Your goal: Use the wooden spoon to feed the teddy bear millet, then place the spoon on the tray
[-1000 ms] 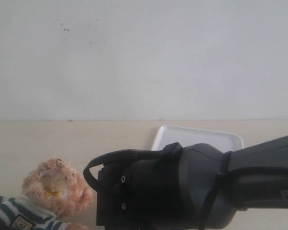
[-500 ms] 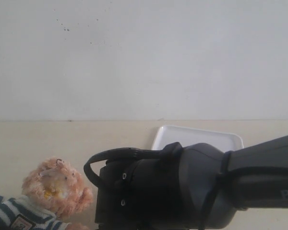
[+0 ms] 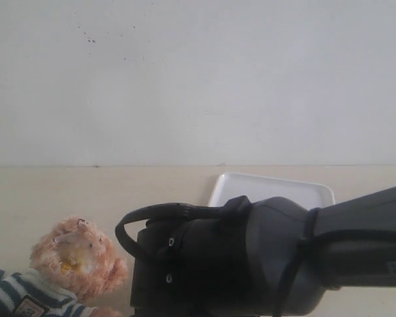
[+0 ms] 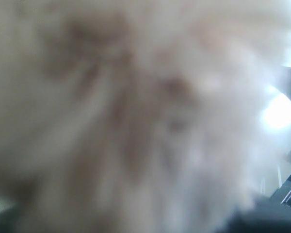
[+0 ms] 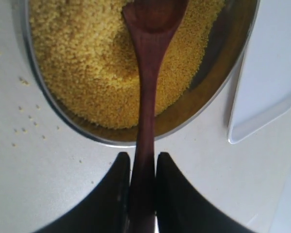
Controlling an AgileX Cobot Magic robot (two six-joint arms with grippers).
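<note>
Pale cream tabletop (image 3: 86, 191) met a plain white wall (image 3: 198, 79) with a few dark specks. Fluffy light-brown teddy bear (image 3: 76, 254) in a striped shirt lay near left; flat white rectangular tray (image 3: 277, 187) lay farther back, right of centre, behind the black right arm (image 3: 264, 257). Right gripper (image 5: 141, 187) was clamped narrowly on the handle of the dark reddish-brown wooden spoon (image 5: 146, 87), its oval bowl in the bright-yellow millet (image 5: 82, 63) of a round metal bowl (image 5: 228, 73) just beside the tray. Stray grains (image 5: 19, 104) dotted the tabletop. Left gripper: fur filled its view, state could not be told
</note>
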